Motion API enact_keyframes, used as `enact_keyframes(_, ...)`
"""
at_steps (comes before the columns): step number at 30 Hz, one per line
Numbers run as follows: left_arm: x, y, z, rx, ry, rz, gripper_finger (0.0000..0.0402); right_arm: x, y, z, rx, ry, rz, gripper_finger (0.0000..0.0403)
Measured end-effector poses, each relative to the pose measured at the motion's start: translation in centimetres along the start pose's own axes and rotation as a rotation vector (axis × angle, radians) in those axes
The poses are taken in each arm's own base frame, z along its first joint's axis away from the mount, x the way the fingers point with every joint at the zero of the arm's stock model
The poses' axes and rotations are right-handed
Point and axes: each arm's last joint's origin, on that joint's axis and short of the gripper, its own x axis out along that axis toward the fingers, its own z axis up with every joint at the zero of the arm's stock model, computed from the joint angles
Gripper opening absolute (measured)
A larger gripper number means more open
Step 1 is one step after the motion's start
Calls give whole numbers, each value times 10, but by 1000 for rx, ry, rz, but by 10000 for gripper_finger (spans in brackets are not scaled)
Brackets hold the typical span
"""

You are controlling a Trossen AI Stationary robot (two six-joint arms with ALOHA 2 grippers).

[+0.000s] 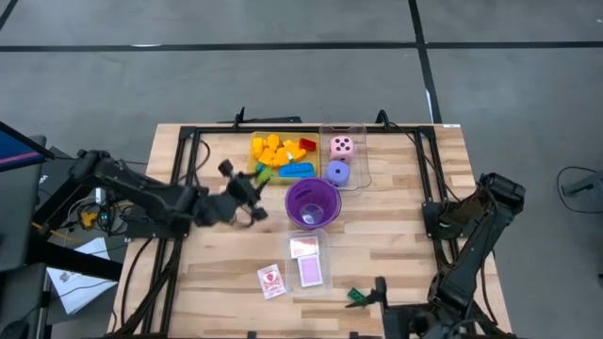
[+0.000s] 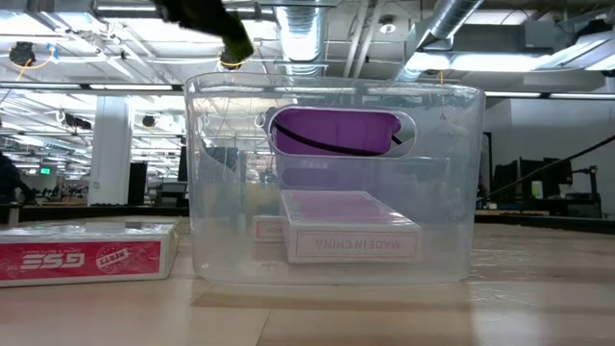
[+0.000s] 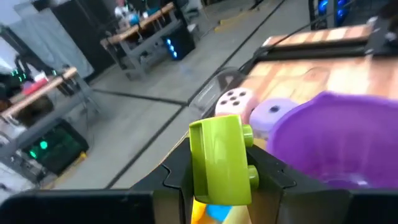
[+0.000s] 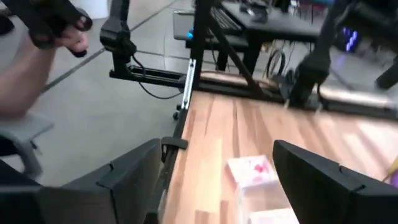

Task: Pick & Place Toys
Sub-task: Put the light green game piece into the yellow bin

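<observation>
A: What do I have in the left gripper [image 3: 217, 186]?

B: Its fingers are clamped on a green brick [image 3: 219, 160], just beside the purple cup [image 1: 312, 204].

A: Other toys?

B: Bricks [image 1: 279, 155] sit in the tray beyond that cup; the pink die [image 1: 342, 147] and purple die [image 1: 337, 172] sit beside them.

A: My right gripper [image 4: 214, 177]?

B: Spread wide, empty, well apart from the cup.

pink card box [image 2: 351, 235]: "MADE IN CHINA" | red card box [image 2: 86, 252]: possibly "ESG" (mirrored)
</observation>
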Motion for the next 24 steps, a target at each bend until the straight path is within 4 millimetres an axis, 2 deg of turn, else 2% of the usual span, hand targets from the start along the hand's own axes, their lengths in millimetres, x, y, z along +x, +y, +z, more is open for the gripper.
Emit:
enact_keyframes(7, 41, 50, -30, -118, 32, -80, 91, -2, 3, -3, 160, 12, 4, 302)
enact_keyframes(14, 76, 90, -69, -271, -50, -183, 91, 7, 12, -20, 210, 23, -58, 302)
enact_keyframes(19, 97, 109, -91, -355, -68, -244, 91, 10, 10, -20, 279, 18, -76, 302)
enact_keyframes(24, 122, 116, -109, -400, -48, -275, 91, 14, 10, -23, 301, 2, -123, 302)
